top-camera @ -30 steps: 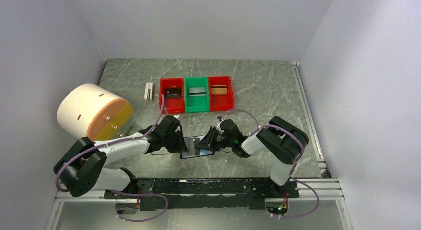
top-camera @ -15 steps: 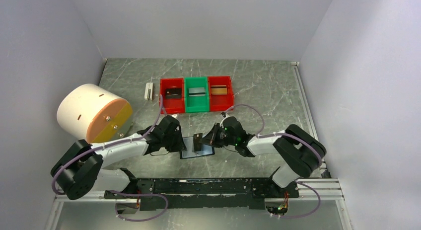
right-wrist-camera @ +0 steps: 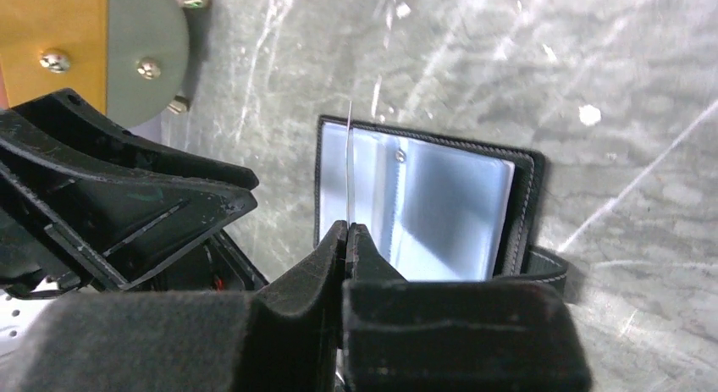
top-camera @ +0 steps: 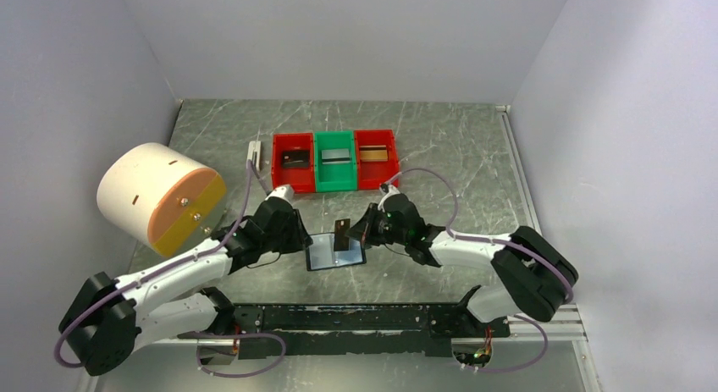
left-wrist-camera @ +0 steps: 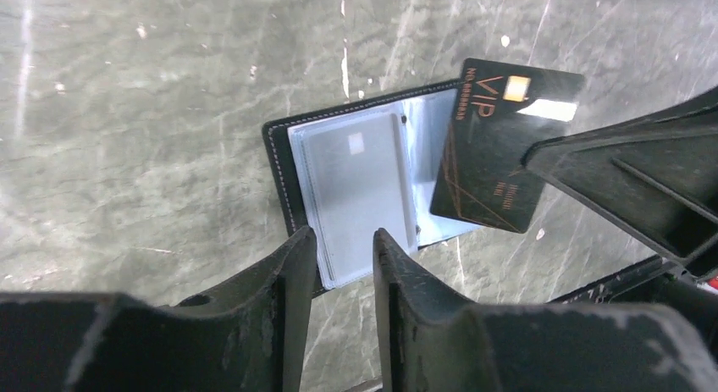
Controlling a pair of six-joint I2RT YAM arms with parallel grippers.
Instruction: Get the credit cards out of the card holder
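A black card holder [top-camera: 326, 258] lies open and flat on the marble-patterned table [top-camera: 440, 146]. It sits close to the near edge, about midway between the left and right edges, with its glossy bluish pockets facing up. A grey card [left-wrist-camera: 351, 176] shows inside one clear pocket. Over the holder's right half, the right gripper [top-camera: 354, 231] has its fingers pressed together on one edge of a black card [left-wrist-camera: 495, 159] with gold "VIP" lettering, holding it upright. The left gripper [left-wrist-camera: 343, 269] hovers at the holder's left edge, fingers slightly parted with nothing between them. Toward the far edge stands a row of three bins. A red bin [top-camera: 295, 185] holds a dark card [top-camera: 295, 160], a green bin [top-camera: 335, 183] a pale card [top-camera: 335, 156], and a second red bin [top-camera: 378, 179] a tan card [top-camera: 372, 154]. A small white block [top-camera: 253, 155] sits left of the bins. A large cream and orange cylinder [top-camera: 144, 189] stands by the left edge.
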